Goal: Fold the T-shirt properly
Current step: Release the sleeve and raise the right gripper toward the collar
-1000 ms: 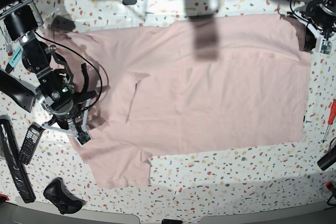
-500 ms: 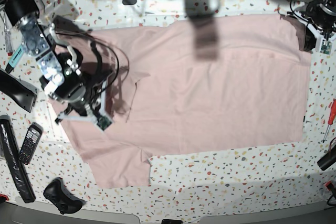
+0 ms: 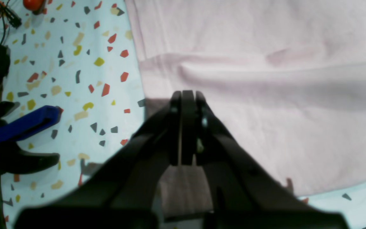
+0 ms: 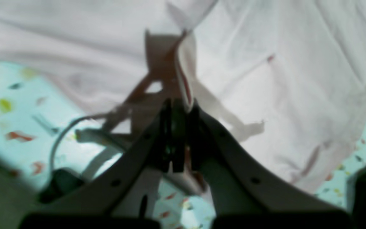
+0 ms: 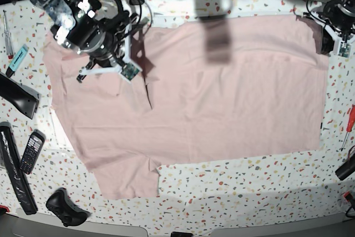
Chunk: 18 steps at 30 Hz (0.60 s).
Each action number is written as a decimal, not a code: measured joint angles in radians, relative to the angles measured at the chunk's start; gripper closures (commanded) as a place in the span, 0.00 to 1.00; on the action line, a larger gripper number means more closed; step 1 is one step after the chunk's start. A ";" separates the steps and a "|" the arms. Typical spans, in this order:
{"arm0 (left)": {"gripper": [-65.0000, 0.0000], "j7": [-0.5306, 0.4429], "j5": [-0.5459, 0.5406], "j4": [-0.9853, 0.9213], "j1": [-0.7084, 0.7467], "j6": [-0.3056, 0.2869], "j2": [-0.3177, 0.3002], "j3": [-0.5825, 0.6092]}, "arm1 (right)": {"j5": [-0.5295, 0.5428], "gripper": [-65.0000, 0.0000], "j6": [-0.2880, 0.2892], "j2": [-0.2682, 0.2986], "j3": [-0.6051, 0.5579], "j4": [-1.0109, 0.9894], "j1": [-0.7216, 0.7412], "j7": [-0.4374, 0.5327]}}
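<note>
The pale pink T-shirt (image 5: 222, 104) lies spread plain side up on the speckled table, with one sleeve (image 5: 130, 178) at the near left. My right gripper (image 5: 133, 69) is at the far left, shut on a pinched fold of the T-shirt (image 4: 281, 79). The fabric rises between its fingertips in the right wrist view (image 4: 178, 105). My left gripper (image 5: 331, 41) sits at the shirt's far right corner. In the left wrist view it (image 3: 184, 95) is shut, with its tips over the hem of the T-shirt (image 3: 265, 95). No fabric shows between its jaws.
A phone (image 5: 31, 151), a long black bar (image 5: 14, 173) and a black controller (image 5: 66, 206) lie at the near left. A red screwdriver (image 5: 349, 123) lies at the right edge. A blue clamp (image 3: 21, 124) lies left of the left gripper in the left wrist view.
My right gripper has moved from the shirt's left middle edge up to the far left, pulling the pinched fabric with it. The left arm has not moved.
</note>
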 measured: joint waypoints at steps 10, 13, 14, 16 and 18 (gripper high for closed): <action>1.00 -0.009 0.000 0.000 0.000 0.000 0.000 0.000 | 0.008 1.00 0.000 0.000 0.000 0.029 -0.091 0.033; 1.00 -0.009 0.000 0.000 0.000 0.000 0.000 0.000 | 0.044 1.00 0.000 -0.001 0.000 0.029 -0.091 0.048; 1.00 -0.008 0.000 0.000 0.000 0.000 0.000 0.000 | 0.058 1.00 0.000 -0.001 0.000 0.029 -0.091 0.060; 1.00 -0.008 0.000 0.000 0.000 0.000 0.000 0.000 | 0.076 1.00 0.000 -0.001 0.000 0.029 -0.091 0.074; 1.00 -0.009 0.000 0.000 0.000 0.000 0.000 0.000 | 0.105 0.90 0.000 -0.001 0.000 0.029 -0.091 0.080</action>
